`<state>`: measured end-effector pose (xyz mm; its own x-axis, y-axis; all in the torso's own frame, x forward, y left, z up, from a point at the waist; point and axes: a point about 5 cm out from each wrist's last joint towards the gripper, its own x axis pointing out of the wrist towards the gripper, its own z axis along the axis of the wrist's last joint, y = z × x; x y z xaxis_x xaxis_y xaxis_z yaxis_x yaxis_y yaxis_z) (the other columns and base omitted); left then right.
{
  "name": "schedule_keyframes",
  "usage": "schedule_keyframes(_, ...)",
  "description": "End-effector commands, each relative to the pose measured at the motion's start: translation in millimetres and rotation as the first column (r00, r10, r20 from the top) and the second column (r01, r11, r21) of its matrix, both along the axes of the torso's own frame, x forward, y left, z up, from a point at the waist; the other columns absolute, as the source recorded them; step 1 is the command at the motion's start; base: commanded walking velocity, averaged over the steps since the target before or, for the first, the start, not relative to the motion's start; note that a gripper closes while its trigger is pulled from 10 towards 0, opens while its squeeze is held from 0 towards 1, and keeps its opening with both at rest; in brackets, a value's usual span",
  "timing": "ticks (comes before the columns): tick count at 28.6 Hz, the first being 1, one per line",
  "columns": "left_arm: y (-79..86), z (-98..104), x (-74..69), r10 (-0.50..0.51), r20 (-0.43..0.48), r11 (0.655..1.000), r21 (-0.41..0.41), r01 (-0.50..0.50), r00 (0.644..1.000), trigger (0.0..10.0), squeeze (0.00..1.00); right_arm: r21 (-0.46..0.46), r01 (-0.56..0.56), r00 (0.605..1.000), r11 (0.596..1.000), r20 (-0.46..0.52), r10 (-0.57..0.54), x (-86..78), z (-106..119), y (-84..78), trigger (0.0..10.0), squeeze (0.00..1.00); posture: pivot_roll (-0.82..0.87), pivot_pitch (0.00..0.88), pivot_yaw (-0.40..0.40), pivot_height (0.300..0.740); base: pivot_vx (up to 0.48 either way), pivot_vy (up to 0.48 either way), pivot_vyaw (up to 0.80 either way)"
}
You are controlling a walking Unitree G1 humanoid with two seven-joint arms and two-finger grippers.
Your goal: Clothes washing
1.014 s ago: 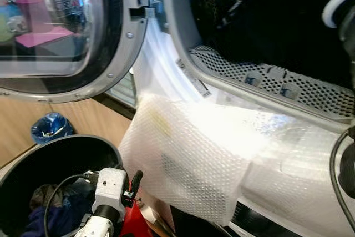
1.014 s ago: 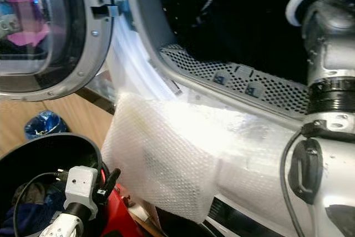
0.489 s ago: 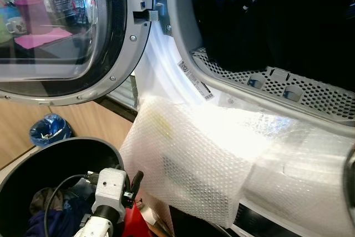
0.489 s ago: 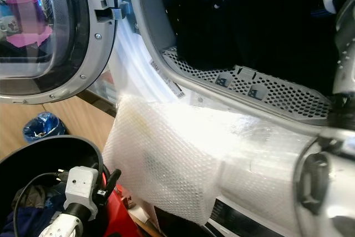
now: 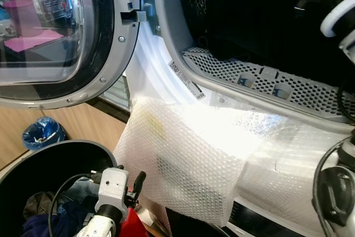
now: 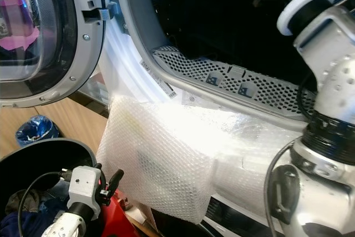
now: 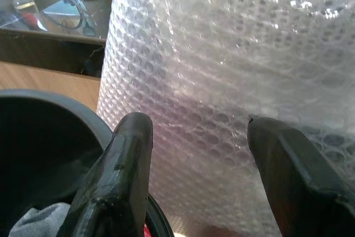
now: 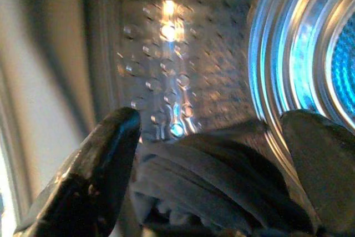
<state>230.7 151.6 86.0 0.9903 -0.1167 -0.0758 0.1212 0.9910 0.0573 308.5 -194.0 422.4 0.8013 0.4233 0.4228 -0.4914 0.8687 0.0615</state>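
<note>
While door hangs wide: right pincer (image 8: 205,154) spread inside drum (image 8: 183,59), over dark garment (image 8: 222,181).
Left pincer (image 7: 194,154): spread above black basket (image 5: 33,165).
Surface: bubble wrap (image 5: 194,154) over washer front.

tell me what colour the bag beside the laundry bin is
Blue; the bag shows best in the left eye view, on the wooden cabinet front.

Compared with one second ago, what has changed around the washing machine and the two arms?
The right arm reaches into the machine's opening again, after dropping low half a second ago; its tool is open inside the drum, over dark clothes. The camera shifted slightly. The left tool stays open above the black basket, by the bubble wrap.
</note>
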Motion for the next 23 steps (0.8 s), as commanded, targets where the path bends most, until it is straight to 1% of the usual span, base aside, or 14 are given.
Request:
schedule_keyframes(1, -0.1, -2, 0.1, -0.003, -0.012, 1.000, -0.013, 0.003, 1.000, 10.0, 0.00, -0.008, -0.011, 0.999, 1.000, 0.030, 0.011, -5.3, 3, 0.2, 10.0, 0.00, -0.01, 0.054, -0.040, 0.740, 0.000, 0.000, 0.00)
schedule_keyframes(3, 2.4, -2, 0.1, 0.003, -0.011, 1.000, -0.008, -0.003, 1.000, 10.0, 0.00, -0.115, -0.173, 0.967, 0.978, 0.171, 0.191, -32.1, 2, 12.5, 10.0, 0.00, -0.01, 0.061, -0.045, 0.740, 0.000, 0.000, 0.00)
schedule_keyframes(4, 3.7, -5, -0.9, 0.008, -0.017, 1.000, -0.007, -0.008, 1.000, 10.0, 0.00, -0.177, -0.443, 0.830, 0.879, 0.291, 0.476, -72.4, 3, 30.1, 10.0, 0.00, -0.02, 0.059, -0.051, 0.740, 0.000, 0.000, 0.00)
schedule_keyframes(6, 3.0, -6, -0.1, 0.009, -0.020, 1.000, -0.009, -0.009, 1.000, 10.0, 0.00, -0.183, -0.628, 0.691, 0.757, 0.318, 0.650, -95.5, 0, 39.0, 10.0, 0.00, -0.02, 0.053, -0.055, 0.740, 0.000, 0.000, 0.00)
schedule_keyframes(9, 1.1, -6, 1.4, 0.005, -0.019, 1.000, -0.011, -0.005, 1.000, 10.0, 0.00, -0.173, -0.746, 0.592, 0.643, 0.268, 0.760, -103.6, -15, 46.4, 10.0, 0.00, -0.02, 0.045, -0.061, 0.740, 0.000, 0.000, 0.00)
schedule_keyframes(10, 1.1, -6, 1.4, 0.005, -0.019, 1.000, -0.011, -0.005, 1.000, 10.0, 0.00, -0.173, -0.746, 0.592, 0.643, 0.268, 0.760, -103.6, -15, 46.4, 10.0, 0.00, -0.02, 0.045, -0.061, 0.740, 0.000, 0.000, 0.00)
schedule_keyframes(11, 0.4, -7, 1.9, 0.003, -0.019, 1.000, -0.012, -0.003, 1.000, 10.0, 0.00, -0.128, -0.825, 0.504, 0.550, 0.273, 0.819, -111.6, -26, 51.6, 10.0, 0.00, -0.03, 0.039, -0.063, 0.740, 0.000, 0.000, 0.00)
schedule_keyframes(12, 0.4, -7, 1.9, 0.003, -0.019, 1.000, -0.012, -0.003, 1.000, 10.0, 0.00, -0.128, -0.825, 0.504, 0.550, 0.273, 0.819, -111.6, -26, 51.6, 10.0, 0.00, -0.03, 0.039, -0.063, 0.740, 0.000, 0.000, 0.00)
schedule_keyframes(13, -0.1, -7, 3.0, 0.002, -0.019, 1.000, -0.014, -0.002, 1.000, 10.0, 0.00, -0.019, -0.909, 0.391, 0.416, 0.301, 0.870, -119.9, -38, 61.3, 10.0, 0.00, -0.03, 0.031, -0.066, 0.740, 0.000, 0.000, 0.00)
schedule_keyframes(15, -0.7, -8, 4.6, -0.001, -0.017, 1.000, -0.015, 0.001, 1.000, 10.0, 0.00, 0.051, -0.948, 0.316, 0.315, 0.280, 0.907, -126.4, -53, 75.4, 10.0, 0.00, -0.03, 0.029, -0.069, 0.740, 0.000, 0.000, 0.00)
schedule_keyframes(18, -1.4, -7, 7.7, -0.003, -0.011, 1.000, -0.012, 0.003, 1.000, 10.0, 0.00, 0.113, -0.960, 0.273, 0.255, 0.201, 0.941, -130.4, -78, 86.1, 10.0, 0.00, -0.03, 0.025, -0.073, 0.740, 0.000, 0.000, 0.00)
schedule_keyframes(19, -1.4, -6, 9.2, -0.001, -0.004, 1.000, -0.013, 0.001, 1.000, 10.0, 0.00, 0.161, -0.955, 0.268, 0.248, 0.113, 0.957, -128.8, -102, 89.2, 10.0, 0.00, -0.03, 0.019, -0.078, 0.740, 0.000, 0.000, 0.00)
schedule_keyframes(20, -1.1, -4, 10.4, 0.001, 0.004, 1.000, -0.010, -0.001, 1.000, 10.0, 0.00, 0.196, -0.948, 0.260, 0.252, 0.017, 0.965, -128.6, -125, 92.5, 10.0, 0.00, -0.02, 0.020, -0.080, 0.740, 0.000, 0.000, 0.00)
schedule_keyframes(23, 0.0, 0, 11.9, 0.007, 0.023, 1.000, -0.007, -0.007, 1.000, 10.0, 0.00, 0.268, -0.925, 0.241, 0.268, -0.129, 0.962, -130.8, -159, 93.9, 10.0, 0.00, -0.02, 0.016, -0.082, 0.740, 0.000, 0.000, 0.00)
